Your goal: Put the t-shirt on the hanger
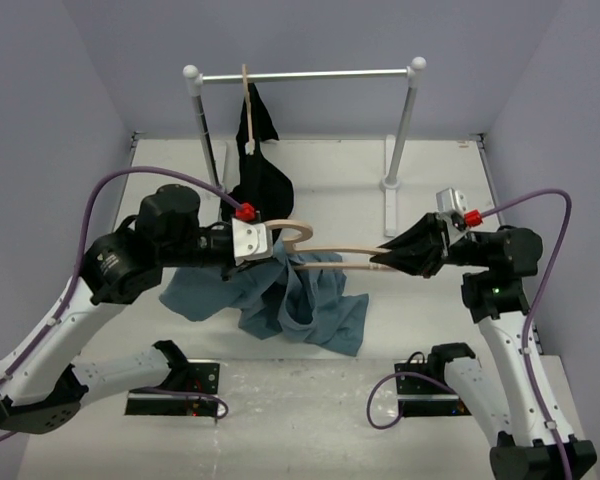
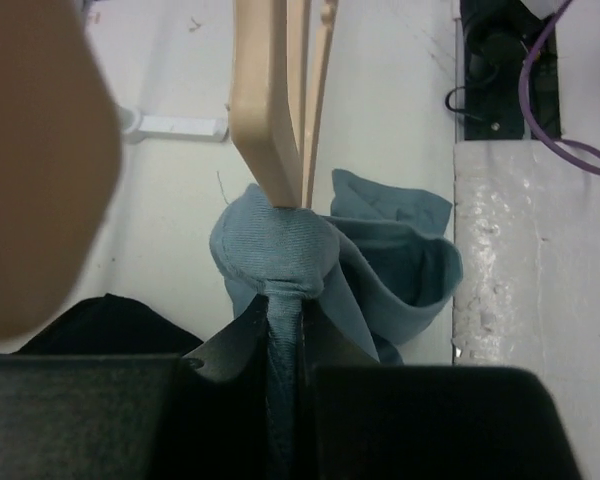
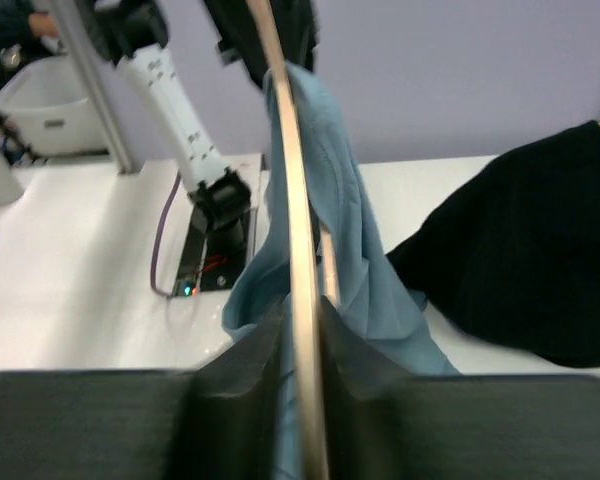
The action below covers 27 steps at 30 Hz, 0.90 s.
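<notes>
The blue-grey t-shirt (image 1: 305, 305) lies bunched on the table and rises in a fold to the hanger's left end. The tan wooden hanger (image 1: 330, 250) is held level above it, hook (image 1: 296, 232) to the left. My left gripper (image 1: 265, 252) sits by the hook, shut on a pinched strip of the t-shirt (image 2: 280, 250) just under the hanger's arm (image 2: 265, 100). At the hanger's right end is my right gripper (image 1: 385, 262). In its wrist view its fingers press both sides of the hanger arm (image 3: 292, 180), with the t-shirt (image 3: 335, 200) draped beyond.
A white clothes rail (image 1: 310, 75) stands at the back. A black garment (image 1: 265, 185) hangs from its own hanger (image 1: 247, 100) down to the table behind the left gripper. The rail's right post (image 1: 392, 150) stands behind the right gripper.
</notes>
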### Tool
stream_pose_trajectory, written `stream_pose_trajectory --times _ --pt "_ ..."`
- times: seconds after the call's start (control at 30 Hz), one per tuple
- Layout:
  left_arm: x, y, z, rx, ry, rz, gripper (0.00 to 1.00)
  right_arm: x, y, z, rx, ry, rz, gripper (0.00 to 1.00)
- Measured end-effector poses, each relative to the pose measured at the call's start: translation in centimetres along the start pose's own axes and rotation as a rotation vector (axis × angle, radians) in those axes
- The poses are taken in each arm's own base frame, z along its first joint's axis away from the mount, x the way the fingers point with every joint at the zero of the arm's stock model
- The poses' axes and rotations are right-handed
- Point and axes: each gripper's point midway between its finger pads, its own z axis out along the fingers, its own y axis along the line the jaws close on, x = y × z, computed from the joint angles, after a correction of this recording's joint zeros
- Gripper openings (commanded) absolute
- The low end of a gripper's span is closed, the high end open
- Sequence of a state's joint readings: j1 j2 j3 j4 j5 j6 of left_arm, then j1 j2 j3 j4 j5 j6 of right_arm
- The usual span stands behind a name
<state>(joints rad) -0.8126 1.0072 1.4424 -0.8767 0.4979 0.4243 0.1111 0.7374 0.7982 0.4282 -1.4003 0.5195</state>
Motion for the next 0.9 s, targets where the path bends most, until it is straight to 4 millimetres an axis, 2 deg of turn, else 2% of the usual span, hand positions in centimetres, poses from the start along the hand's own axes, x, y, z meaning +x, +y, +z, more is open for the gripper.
stream_pose_trajectory --times 0.03,0.1,0.17,0.3,0.33,0.4,0.53,0.57,0.67,0.73,0.8,0.9 --pt "0.2 0.0 -0.2 -0.016 -0.007 0.003 0.0 -0.3 -0.3 0.0 0.024 -0.015 0.001 0.99" --pt "0.4 0.2 -1.0 -0.064 -0.019 0.002 0.0 -1.2 -1.3 -0.1 0.113 -0.062 0.017 0.99" --pt "0.1 0.6 -1.7 -0.109 -0.031 -0.004 0.0 -2.3 -3.2 -0.5 0.276 -0.132 0.087 0.99" --pt "0.1 1.6 -1.9 -0.171 -0.029 -0.034 0.0 -4.4 -7.0 -3.5 0.656 -0.279 0.204 0.96" --pt "0.3 1.9 -1.6 -0.182 -0.018 -0.05 0.0 -4.3 -7.3 -4.5 0.731 -0.303 0.225 0.92" --pt "0.8 2.4 -0.9 -0.187 0.004 -0.08 0.0 -4.0 -6.6 -5.4 0.79 -0.338 0.258 0.88" --pt "1.9 2.7 0.9 -0.168 0.049 -0.146 0.0 -1.3 -6.1 -4.5 0.745 -0.35 0.388 0.9" --pt "2.0 2.8 1.2 -0.166 0.053 -0.158 0.0 0.2 -6.4 -4.0 0.74 -0.34 0.442 0.91" --pt "2.0 3.1 1.9 -0.169 0.05 -0.191 0.0 5.9 -6.0 -0.6 0.664 -0.228 0.62 0.93" --pt "2.0 3.3 2.3 -0.171 0.05 -0.211 0.0 8.5 -5.9 0.8 0.663 -0.165 0.69 0.93" --pt "2.0 3.5 2.6 -0.174 0.049 -0.227 0.0 9.9 -6.1 1.3 0.696 -0.133 0.716 0.9" --pt "1.9 3.9 2.9 -0.197 0.042 -0.255 0.0 10.0 -6.6 1.2 0.736 -0.137 0.716 0.8"
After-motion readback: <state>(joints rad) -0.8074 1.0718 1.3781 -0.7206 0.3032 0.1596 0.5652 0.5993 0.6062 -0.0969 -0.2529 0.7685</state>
